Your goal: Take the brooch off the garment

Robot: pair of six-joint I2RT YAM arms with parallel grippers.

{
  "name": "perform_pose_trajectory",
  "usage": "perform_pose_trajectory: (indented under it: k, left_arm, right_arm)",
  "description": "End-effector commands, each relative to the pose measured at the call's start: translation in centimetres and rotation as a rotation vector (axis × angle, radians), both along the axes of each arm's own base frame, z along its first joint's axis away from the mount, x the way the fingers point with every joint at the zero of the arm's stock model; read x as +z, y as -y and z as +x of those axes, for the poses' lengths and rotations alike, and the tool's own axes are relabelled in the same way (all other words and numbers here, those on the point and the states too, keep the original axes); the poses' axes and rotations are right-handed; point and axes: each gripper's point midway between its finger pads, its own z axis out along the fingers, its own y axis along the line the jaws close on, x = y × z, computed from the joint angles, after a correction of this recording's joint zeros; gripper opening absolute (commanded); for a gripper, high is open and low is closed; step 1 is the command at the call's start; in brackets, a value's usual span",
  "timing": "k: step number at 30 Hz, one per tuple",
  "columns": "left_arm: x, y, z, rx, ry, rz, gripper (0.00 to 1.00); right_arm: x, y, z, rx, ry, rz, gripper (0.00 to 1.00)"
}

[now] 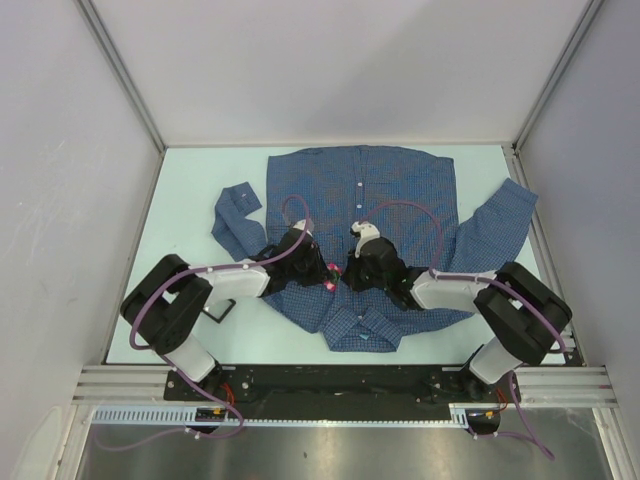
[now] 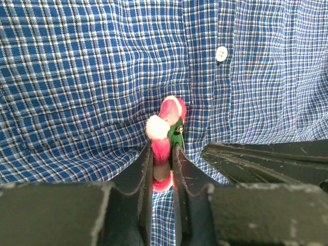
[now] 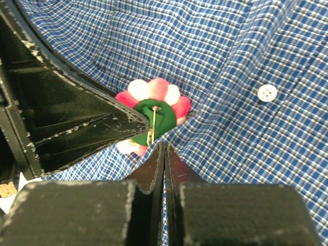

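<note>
The garment [image 1: 400, 190], a blue checked shirt, lies spread flat on the table with its collar toward the arms. The brooch [image 1: 329, 272] is a small pink and white flower near the button placket. In the left wrist view the brooch [image 2: 166, 120] stands on edge, and my left gripper [image 2: 162, 154] is shut on its lower petals. From the right wrist the brooch [image 3: 154, 115] shows its green back and metal pin. My right gripper [image 3: 164, 146] is shut just below it, holding nothing. In the top view the right gripper [image 1: 345, 275] meets the left gripper [image 1: 322, 272] there.
A white button [image 2: 221, 53] sits just beyond the brooch on the placket, and the same button [image 3: 267, 93] shows to its right in the right wrist view. Shirt sleeves spread out left [image 1: 235, 215] and right [image 1: 500, 225]. The pale table [image 1: 190, 200] is walled in by white panels.
</note>
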Motion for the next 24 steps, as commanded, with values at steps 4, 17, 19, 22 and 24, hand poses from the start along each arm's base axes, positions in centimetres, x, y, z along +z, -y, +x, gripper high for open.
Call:
perform_pose_trajectory:
  k: [4,17,19,22,24]
  left_arm:
    - [-0.7,-0.1,-0.4,-0.027,0.001,0.027,0.09]
    - [-0.4,0.4,-0.7,-0.054,0.008,-0.004,0.00]
    - [-0.3,0.5,-0.8,-0.060,0.005,-0.012,0.00]
    - [-0.2,0.6,-0.9,-0.068,0.011,-0.024,0.00]
    - [0.0,0.7,-1.0,-0.075,0.017,-0.034,0.00]
  right_arm:
    - [0.8,-1.3,0.9,0.013,0.046,0.010,0.00]
    - [0.3,-1.7,2.0,-0.001,0.112,-0.124,0.00]
    - [0.1,-1.7,2.0,-0.001,0.122,-0.149,0.00]
    - [0.3,-2.0,1.9,0.003,0.143,-0.175,0.00]
    - [0.3,-2.3,1.9,0.003,0.150,-0.184,0.00]
